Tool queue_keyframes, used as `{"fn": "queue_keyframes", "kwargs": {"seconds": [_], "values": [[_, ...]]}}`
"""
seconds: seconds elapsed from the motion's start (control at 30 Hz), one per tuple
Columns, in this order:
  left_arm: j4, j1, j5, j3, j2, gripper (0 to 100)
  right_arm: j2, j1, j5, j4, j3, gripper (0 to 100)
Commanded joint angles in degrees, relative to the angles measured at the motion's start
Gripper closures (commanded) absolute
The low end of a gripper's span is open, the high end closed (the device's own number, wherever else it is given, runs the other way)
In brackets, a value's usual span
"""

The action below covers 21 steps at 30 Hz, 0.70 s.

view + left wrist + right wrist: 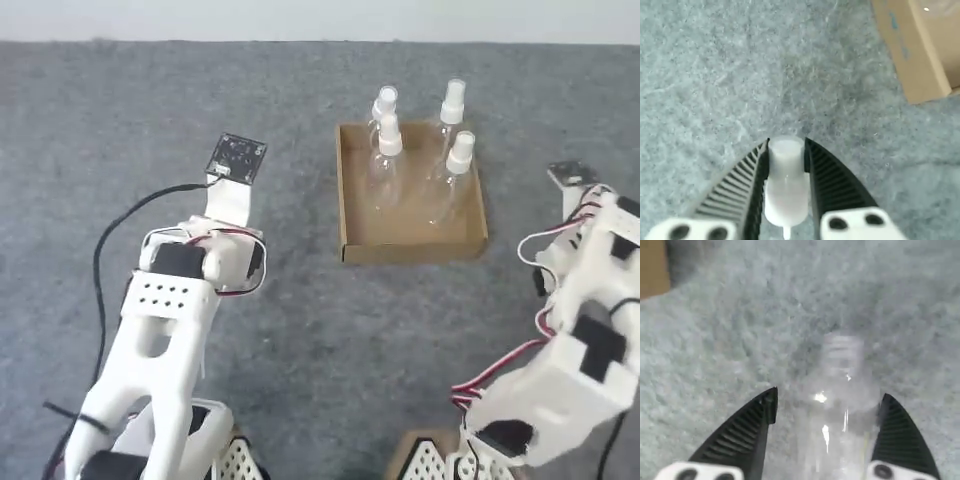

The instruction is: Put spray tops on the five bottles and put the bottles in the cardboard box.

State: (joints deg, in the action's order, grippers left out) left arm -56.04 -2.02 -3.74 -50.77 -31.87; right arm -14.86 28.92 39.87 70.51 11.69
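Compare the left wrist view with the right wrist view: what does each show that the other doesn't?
Left wrist view: the left gripper shut on a white plastic spray top. Right wrist view: the right gripper open, straddling a clear plastic bottle whose threaded neck is bare. Both: a corner of the brown cardboard box and the grey felt table cover.

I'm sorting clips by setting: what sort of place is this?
Probably a robot-practice tabletop: grey felt-like mat, left arm and right arm side by side, cardboard box holding capped bottles.
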Motion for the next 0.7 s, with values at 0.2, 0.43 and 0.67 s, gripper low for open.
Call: {"fn": "queue_keyframes", "kwargs": {"seconds": [0.2, 0.43, 0.67], "values": [[1.6, -0.2, 0.8, 0.5, -2.7, 99, -1.7, 3.4, 0.4, 0.0, -7.2, 86.0], [1.6, -0.3, 0.8, 0.8, -3.0, 99, 0.2, 3.2, 0.3, 1.9, -9.5, 99.1], [-3.3, -0.1, 0.8, 5.3, -12.8, 99, 17.3, -2.5, -5.0, 8.5, -11.8, 99.4]]}}
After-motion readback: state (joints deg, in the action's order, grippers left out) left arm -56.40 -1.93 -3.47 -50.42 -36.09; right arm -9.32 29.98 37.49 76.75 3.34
